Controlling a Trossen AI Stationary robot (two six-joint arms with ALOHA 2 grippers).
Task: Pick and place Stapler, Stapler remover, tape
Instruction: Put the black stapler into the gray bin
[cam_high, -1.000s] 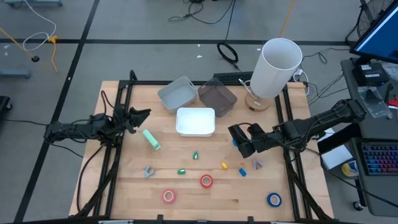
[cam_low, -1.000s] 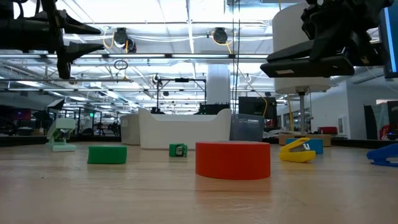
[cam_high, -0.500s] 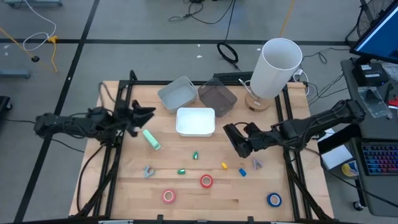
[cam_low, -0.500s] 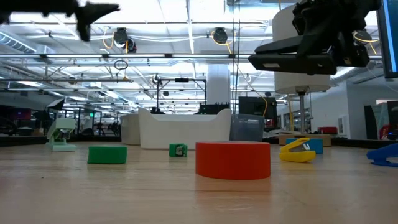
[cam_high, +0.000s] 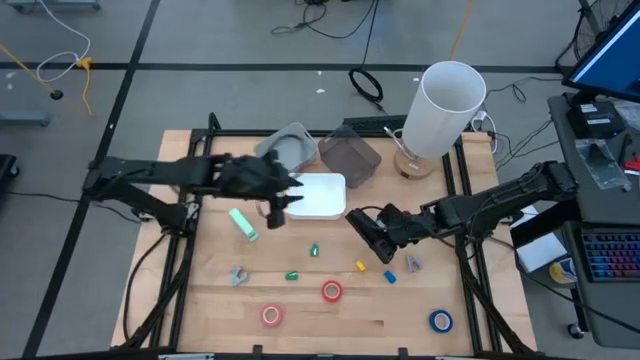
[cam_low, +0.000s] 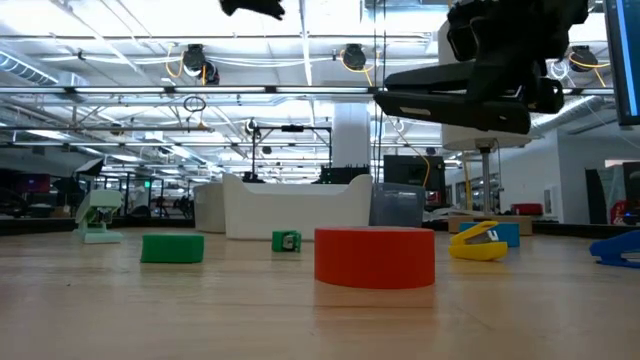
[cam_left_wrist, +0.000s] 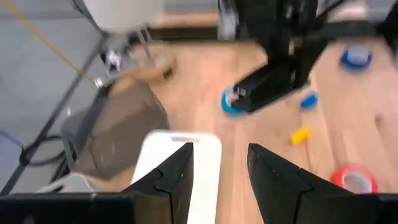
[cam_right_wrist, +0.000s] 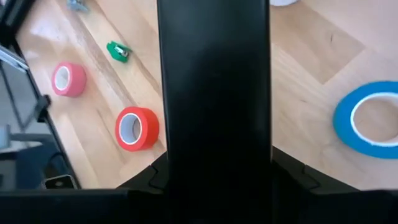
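Your left gripper (cam_high: 278, 203) hangs in the air at the near-left corner of the white tray (cam_high: 318, 186), its fingers (cam_left_wrist: 179, 179) spread apart with nothing between them. Since it is empty and sits beside a container rather than over an item, it is likely only passing there. The green stapler (cam_high: 243, 224) lies flat on the table just beside it, towards the front, and is the closest thing for that arm to take.

Your right gripper (cam_high: 364, 230) is raised above the table centre, right of the tray. In its wrist view a dark block fills the gap between the fingers, so it most likely holds an item. A blue tape roll (cam_right_wrist: 369, 118) lies flat close under it.

The other rolls lie flat near the front edge, well apart: red tape (cam_high: 332, 291), pink tape (cam_high: 271, 316) and a second blue roll (cam_high: 441, 321). A grey stapler remover (cam_high: 238, 275) rests front-left. Nothing of the task sits in the tray yet.
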